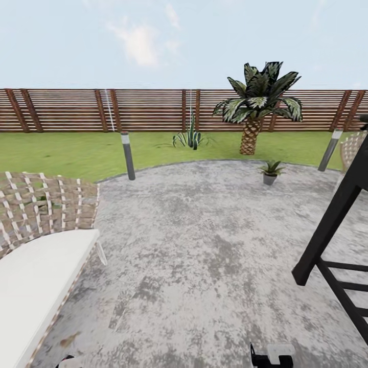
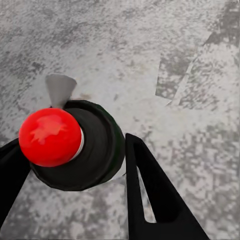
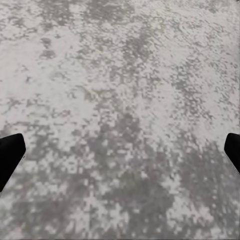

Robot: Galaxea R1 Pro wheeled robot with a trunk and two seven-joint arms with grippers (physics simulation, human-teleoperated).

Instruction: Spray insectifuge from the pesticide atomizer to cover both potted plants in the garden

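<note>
The left gripper (image 2: 75, 165) clamps the pesticide atomizer (image 2: 92, 145), a dark bottle with a red cap (image 2: 50, 136), its black fingers (image 2: 150, 195) pressed against both sides above the grey patio (image 2: 165, 45). The right gripper (image 3: 120, 150) hangs wide apart over bare paving. From the head view, one potted plant (image 1: 270, 171) stands at one o'clock near the patio's far edge, just before the palm (image 1: 258, 102) and the fence (image 1: 148, 110); a woven chair (image 1: 43, 240) sits at nine o'clock.

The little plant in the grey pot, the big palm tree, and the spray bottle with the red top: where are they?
potted plant (image 1: 270, 171): head view, on its grey pot and leaves.
palm (image 1: 250, 135): head view, on its scaly brown trunk.
atomizer (image 2: 50, 136): left wrist view, on its red cap.
</note>
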